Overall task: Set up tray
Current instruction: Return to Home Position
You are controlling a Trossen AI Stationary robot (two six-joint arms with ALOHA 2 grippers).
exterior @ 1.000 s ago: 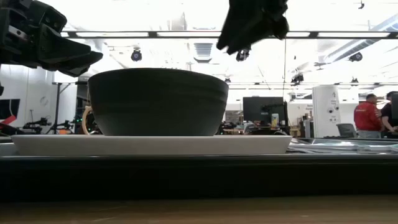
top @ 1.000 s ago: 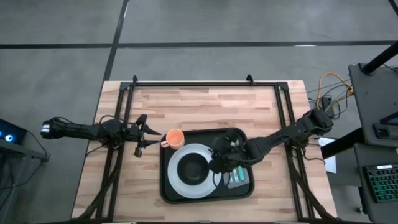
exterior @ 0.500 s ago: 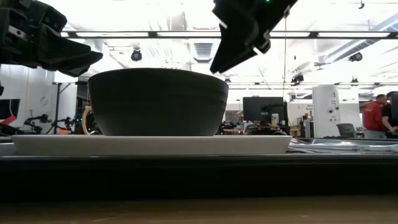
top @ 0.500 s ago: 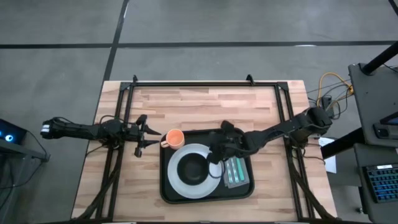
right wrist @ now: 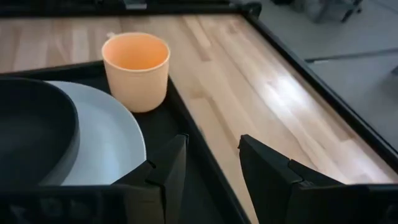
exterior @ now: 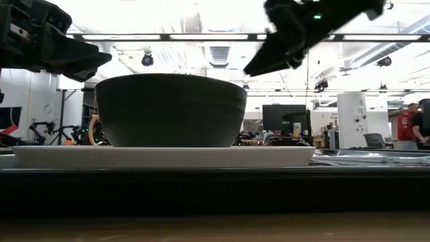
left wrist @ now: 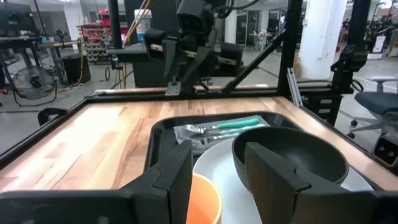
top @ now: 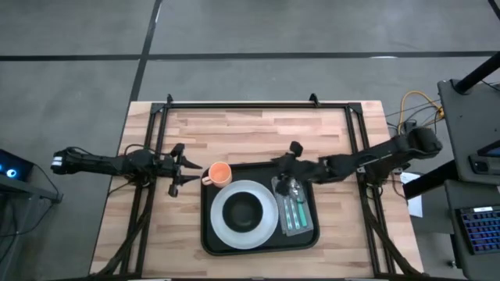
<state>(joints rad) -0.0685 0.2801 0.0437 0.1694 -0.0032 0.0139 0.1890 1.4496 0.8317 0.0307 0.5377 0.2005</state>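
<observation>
The black tray (top: 209, 234) holds a white plate (top: 266, 226) with a dark bowl (top: 244, 209) on it, and a grey napkin (top: 305, 222) bearing green-handled cutlery (top: 295, 209). An orange cup (top: 219, 173) stands at the tray's far left corner. My left gripper (top: 186, 168) hovers open just left of the cup, whose rim (left wrist: 205, 193) shows between its fingers. My right gripper (top: 276, 165) is open and empty above the tray's far edge, pointing toward the cup (right wrist: 137, 65); in the low view it (exterior: 259, 67) hangs to the right of the bowl (exterior: 171, 111).
Bare wooden tabletop (top: 250, 133) lies beyond the tray and on both sides. A black frame (top: 258, 105) runs along the table's far edge and down both sides. Beyond the table, the low view shows people (exterior: 408, 124) in the room.
My right gripper has drawn back from over the plate and napkin, moving toward the table's far edge, and now points at the cup. The napkin with its cutlery now shows uncovered. My left arm kept still.
</observation>
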